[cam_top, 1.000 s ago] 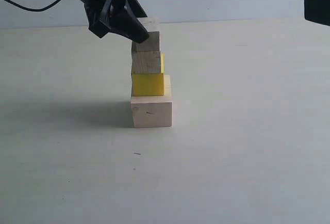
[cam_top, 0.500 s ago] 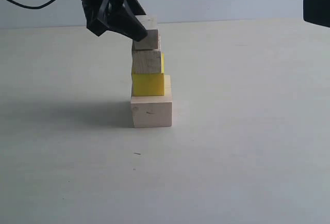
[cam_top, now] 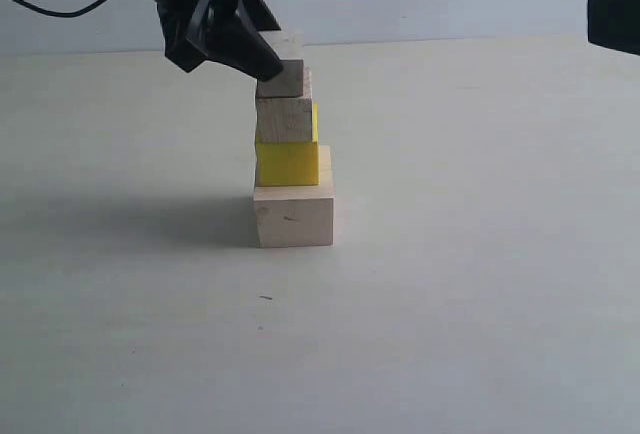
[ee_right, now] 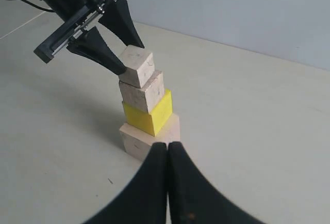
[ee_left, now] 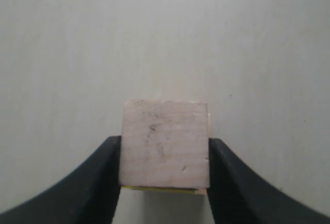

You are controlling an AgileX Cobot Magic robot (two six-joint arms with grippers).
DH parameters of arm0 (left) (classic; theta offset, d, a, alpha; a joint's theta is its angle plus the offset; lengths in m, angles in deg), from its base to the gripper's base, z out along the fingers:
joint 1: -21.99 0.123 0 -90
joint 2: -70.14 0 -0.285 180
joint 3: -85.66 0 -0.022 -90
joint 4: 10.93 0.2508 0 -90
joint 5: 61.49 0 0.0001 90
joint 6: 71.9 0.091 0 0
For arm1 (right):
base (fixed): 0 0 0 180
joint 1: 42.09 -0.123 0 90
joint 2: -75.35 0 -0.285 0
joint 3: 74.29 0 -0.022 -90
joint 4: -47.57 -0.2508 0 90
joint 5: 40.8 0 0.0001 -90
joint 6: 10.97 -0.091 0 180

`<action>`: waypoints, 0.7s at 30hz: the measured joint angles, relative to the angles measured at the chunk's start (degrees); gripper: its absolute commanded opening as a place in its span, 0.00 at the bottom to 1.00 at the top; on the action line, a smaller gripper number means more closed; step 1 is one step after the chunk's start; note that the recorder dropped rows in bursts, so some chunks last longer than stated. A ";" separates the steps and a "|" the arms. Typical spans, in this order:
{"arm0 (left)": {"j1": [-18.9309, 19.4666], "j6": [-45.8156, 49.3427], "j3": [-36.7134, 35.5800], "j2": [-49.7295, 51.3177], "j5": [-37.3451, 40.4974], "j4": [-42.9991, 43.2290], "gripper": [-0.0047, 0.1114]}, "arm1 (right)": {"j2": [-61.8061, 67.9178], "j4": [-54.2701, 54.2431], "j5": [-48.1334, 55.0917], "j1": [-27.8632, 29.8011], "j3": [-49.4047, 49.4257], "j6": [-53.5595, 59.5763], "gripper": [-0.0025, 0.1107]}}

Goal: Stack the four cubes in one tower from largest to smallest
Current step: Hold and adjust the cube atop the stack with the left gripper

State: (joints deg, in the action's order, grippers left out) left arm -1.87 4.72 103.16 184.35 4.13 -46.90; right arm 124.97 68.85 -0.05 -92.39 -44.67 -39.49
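The tower stands mid-table: a large pale wood cube [cam_top: 293,216] at the bottom, a yellow cube [cam_top: 288,162] on it, then a small wood cube [cam_top: 285,120]. The smallest wood cube [cam_top: 283,79] sits on top, slightly tilted and shifted to the left. My left gripper [cam_top: 272,59] is shut on this top cube, one black finger on each side [ee_left: 164,162]. In the right wrist view the whole tower [ee_right: 142,92] shows beyond my right gripper [ee_right: 167,146], which is shut and empty, set back from the tower.
A plain pale table [cam_top: 470,284] stretches all round the tower. A dark part of the right arm [cam_top: 615,14] shows at the upper right edge of the exterior view. A black cable [cam_top: 60,14] trails off at the upper left.
My left gripper has shifted the smallest cube slightly to the left on top of the tower, keeping its hold. The right gripper has stayed still.
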 measured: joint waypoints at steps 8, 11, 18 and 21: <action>0.00 0.65 0.00 0.00 0.00 0.13 0.04 | 0.00 0.00 0.00 0.00 0.00 0.00 0.02; 0.00 0.65 0.00 0.00 0.00 0.13 0.04 | 0.00 0.00 0.00 0.00 0.00 0.00 0.02; 0.00 0.74 0.00 0.00 0.00 0.13 0.04 | 0.00 0.00 0.00 0.00 0.00 0.00 0.02; 0.00 0.74 0.00 0.00 0.00 0.13 0.04 | 0.00 0.00 0.00 0.00 0.00 0.00 0.02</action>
State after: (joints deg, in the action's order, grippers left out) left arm -1.87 5.46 103.16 184.35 4.13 -46.77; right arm 124.97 68.85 -0.05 -92.39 -44.67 -39.49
